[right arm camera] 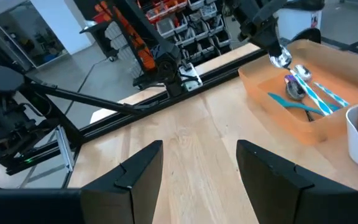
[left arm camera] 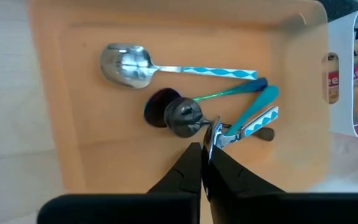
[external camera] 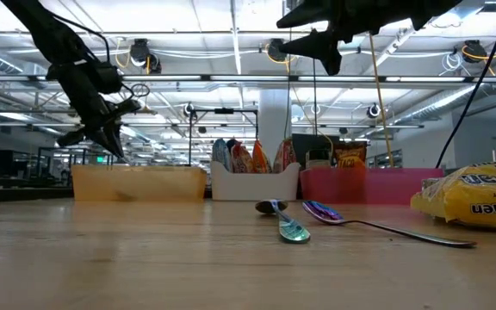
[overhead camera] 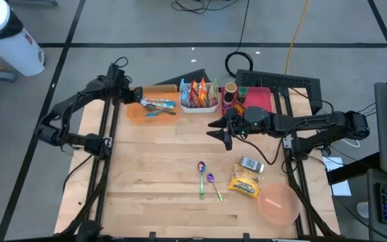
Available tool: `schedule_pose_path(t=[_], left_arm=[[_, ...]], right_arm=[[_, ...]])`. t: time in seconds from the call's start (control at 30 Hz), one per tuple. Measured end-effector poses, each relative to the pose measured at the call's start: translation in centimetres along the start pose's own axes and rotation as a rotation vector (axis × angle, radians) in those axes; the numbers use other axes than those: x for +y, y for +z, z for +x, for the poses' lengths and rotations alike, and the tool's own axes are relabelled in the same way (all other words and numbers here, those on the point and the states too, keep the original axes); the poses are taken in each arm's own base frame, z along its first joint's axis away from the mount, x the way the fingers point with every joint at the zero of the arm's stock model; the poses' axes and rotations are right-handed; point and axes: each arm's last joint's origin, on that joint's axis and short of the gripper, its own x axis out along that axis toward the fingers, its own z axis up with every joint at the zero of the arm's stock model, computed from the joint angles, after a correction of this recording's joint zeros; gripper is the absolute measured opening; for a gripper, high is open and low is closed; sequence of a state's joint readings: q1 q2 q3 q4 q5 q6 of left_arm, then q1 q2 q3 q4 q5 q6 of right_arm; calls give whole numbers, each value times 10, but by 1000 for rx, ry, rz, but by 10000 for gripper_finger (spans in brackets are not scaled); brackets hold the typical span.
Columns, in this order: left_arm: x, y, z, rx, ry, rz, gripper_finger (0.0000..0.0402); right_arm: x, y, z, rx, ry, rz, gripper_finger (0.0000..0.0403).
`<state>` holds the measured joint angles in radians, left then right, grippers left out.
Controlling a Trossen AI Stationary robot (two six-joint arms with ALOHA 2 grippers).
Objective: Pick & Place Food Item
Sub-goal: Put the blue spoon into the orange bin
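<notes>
An orange tray (overhead camera: 134, 113) at the table's far left holds several spoons (left arm camera: 166, 65). My left gripper (left arm camera: 204, 151) hangs over it, pointing steeply down, shut on a spoon (left arm camera: 211, 132) with a blue-and-white handle. My right gripper (overhead camera: 219, 132) stands open and level above the middle of the table, nothing between its fingers (right arm camera: 143, 163). A yellow ramen bag (overhead camera: 245, 181) lies flat near the table's right front. Beside it sits a small bottle. Two loose spoons (overhead camera: 207, 176) lie on the wood left of the bag. My left gripper pinches the spoon between its two fingertips at the silver bowl end (left arm camera: 209, 138), which shows edge-on. The fingers come slanting down from above. The blue-and-white handle (left arm camera: 253, 121) sticks out sideways over the tray; whether its end rests on the tray floor cannot be told.
A white bin of snack packets (overhead camera: 199, 96) stands right of the orange tray, then a pink tray (overhead camera: 257, 99) with a jar. A pink bowl (overhead camera: 278, 204) sits at the near right corner. Bare wood lies at the near left.
</notes>
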<state>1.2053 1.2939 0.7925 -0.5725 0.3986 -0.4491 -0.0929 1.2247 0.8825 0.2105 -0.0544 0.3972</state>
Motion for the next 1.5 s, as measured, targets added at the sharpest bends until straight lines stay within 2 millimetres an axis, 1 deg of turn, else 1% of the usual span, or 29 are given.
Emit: schedule_pose_path(t=[0.2, 0.37, 0.47, 0.6, 0.73, 0.83, 1.13, 1.5], left_arm=[[0, 0, 11, 18, 49, 23, 5], [2, 1, 20, 42, 72, 22, 15], [4, 2, 24, 46, 74, 20, 9], [3, 4, 25, 24, 72, 20, 8], [4, 5, 25, 7, 107, 13, 32], [2, 3, 26, 6, 124, 25, 42], [-4, -1, 31, -5, 188, 79, 46], [-4, -1, 31, -6, 191, 101, 47]], right_arm=[[-1, -2, 0, 22, -10, 11, 196], [-1, -2, 0, 21, -9, 11, 196], [-1, -2, 0, 22, -10, 11, 196], [-1, -3, 0, 29, -13, 11, 196], [-1, -3, 0, 33, -15, 11, 196], [-1, -3, 0, 36, -16, 12, 196], [-2, -4, 0, 36, -16, 12, 196], [-2, -4, 0, 40, -18, 12, 196]])
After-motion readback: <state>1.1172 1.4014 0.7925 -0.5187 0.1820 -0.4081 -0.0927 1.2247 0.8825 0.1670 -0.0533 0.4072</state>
